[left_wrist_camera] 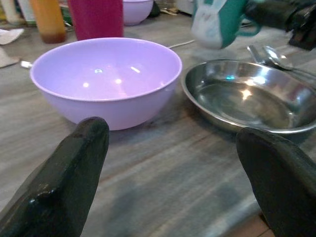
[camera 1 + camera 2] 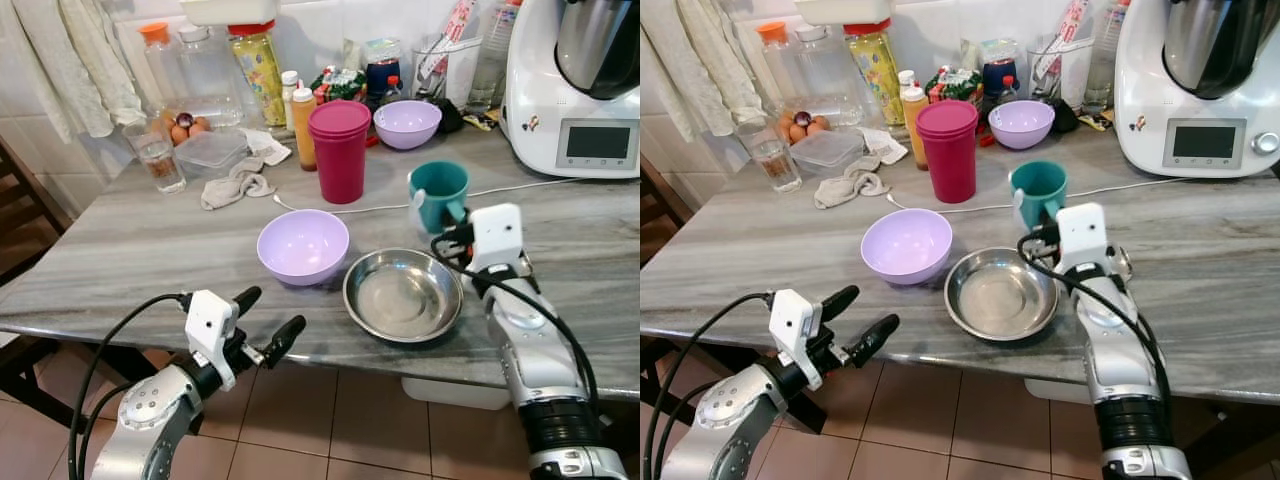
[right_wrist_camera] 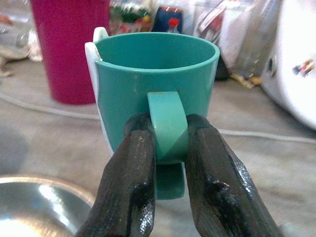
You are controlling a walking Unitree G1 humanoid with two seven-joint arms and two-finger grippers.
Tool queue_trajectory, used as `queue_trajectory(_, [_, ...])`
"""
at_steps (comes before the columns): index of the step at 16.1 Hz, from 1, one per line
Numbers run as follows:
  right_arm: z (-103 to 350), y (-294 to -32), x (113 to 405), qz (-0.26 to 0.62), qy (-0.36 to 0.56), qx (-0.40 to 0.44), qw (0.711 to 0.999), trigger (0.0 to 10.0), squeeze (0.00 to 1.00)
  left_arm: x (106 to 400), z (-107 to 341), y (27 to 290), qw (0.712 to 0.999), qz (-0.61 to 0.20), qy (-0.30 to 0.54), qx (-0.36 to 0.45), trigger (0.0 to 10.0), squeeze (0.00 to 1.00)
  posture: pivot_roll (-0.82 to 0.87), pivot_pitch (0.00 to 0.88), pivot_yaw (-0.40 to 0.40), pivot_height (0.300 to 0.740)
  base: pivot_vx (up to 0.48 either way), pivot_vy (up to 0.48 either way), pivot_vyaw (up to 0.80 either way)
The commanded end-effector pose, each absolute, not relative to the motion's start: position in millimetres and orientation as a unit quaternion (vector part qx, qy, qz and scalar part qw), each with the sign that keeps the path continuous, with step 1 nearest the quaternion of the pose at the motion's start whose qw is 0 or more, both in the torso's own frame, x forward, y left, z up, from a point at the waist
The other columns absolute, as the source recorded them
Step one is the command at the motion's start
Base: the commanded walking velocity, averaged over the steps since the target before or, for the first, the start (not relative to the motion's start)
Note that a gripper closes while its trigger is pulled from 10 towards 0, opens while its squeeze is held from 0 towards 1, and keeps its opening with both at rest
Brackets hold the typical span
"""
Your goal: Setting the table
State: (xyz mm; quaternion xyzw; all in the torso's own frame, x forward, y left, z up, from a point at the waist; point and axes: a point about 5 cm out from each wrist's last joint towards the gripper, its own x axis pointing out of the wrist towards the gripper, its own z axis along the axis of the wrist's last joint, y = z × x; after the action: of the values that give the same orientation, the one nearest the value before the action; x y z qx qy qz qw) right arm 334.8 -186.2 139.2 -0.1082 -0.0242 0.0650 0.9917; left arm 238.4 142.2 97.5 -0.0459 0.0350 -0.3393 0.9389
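The grey marbled surface runs wide, its back edge crowded with bottles and a white kitchen machine. Toward the front edge sit a lilac bowl and, just beside it, a steel dish, close but seemingly not touching. Behind the dish, nearer the middle of the surface, the teal mug is held above it, upright, with its handle turned toward the front edge. That handle is what matters: it faces straight into the right hand, whose two black fingers are clamped on either side of it. So the right arm owns the mug. A magenta tumbler stands behind it. The left hand hangs at the front edge, fingers spread and holding nothing, pointed at the lilac bowl.
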Motion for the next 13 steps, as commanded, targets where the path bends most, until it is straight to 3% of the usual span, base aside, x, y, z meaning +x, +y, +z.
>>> queue_trajectory(1, [146, -179, 339, 0.082, -0.040, -0.101, 0.991, 10.0, 0.00, 237, 100, 142, 0.936, -0.346, 0.029, -0.048, 10.0, 0.00, -0.17, 0.034, 0.121, 0.740, 0.000, 0.000, 0.00])
queue_trajectory(12, [131, -177, 335, 0.092, -0.030, -0.088, 0.991, 10.0, 0.00, 234, 109, 134, 0.926, -0.373, 0.034, -0.053, 10.0, 0.00, -0.18, 0.039, 0.133, 0.740, 0.000, 0.000, 0.00])
queue_trajectory(13, [130, -176, 334, 0.093, -0.029, -0.088, 0.991, 10.0, 0.04, 234, 109, 134, 0.925, -0.374, 0.035, -0.052, 10.0, 0.00, -0.18, 0.040, 0.135, 0.740, 0.000, 0.000, 0.00])
